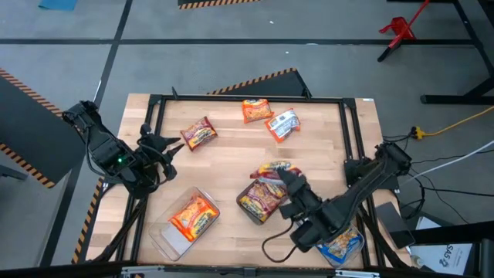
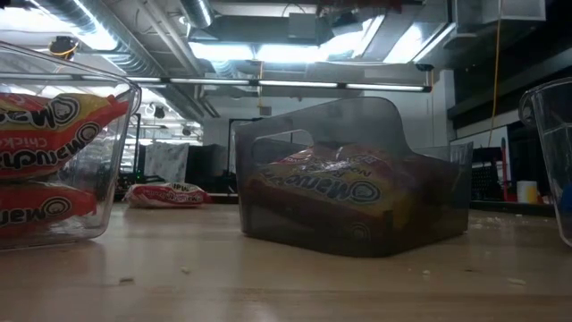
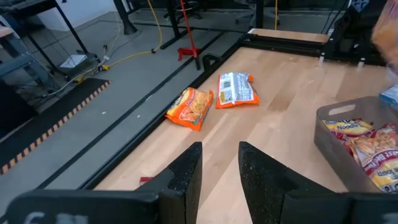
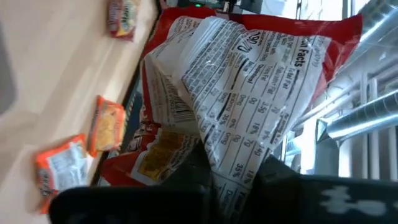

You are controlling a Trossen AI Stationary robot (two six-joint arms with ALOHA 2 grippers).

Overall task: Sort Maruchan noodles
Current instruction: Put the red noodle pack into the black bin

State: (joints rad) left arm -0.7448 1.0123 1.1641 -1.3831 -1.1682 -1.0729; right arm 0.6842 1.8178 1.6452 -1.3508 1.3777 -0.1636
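Observation:
My right gripper [image 1: 287,184] is shut on a dark red noodle packet [image 4: 249,81] over the grey tray [image 1: 245,207], which holds more dark red packets [image 2: 344,183]. My left gripper [image 3: 221,168] is open and empty at the table's left, close to a dark red packet [image 1: 198,133] that lies flat on the wood. An orange packet [image 1: 256,110] and a packet with its white back up [image 1: 284,125] lie flat near the far edge. They also show in the left wrist view: the orange packet [image 3: 189,107] and the white-backed packet [image 3: 236,90]. My right gripper pinches the dark red packet between its two fingers at one crumpled end [image 4: 231,155], printed back toward the camera. The rest of the packet stands out beyond the fingers, creased. Whether it touches the packets in the grey tray below, I cannot tell.
A clear tray [image 1: 158,235] with orange packets [image 1: 193,216] stands at the near left. A clear tray with blue-and-white packets [image 1: 343,245] stands at the near right, under my right arm. A black frame [image 1: 247,98] rims the table. Bare wood lies in the middle.

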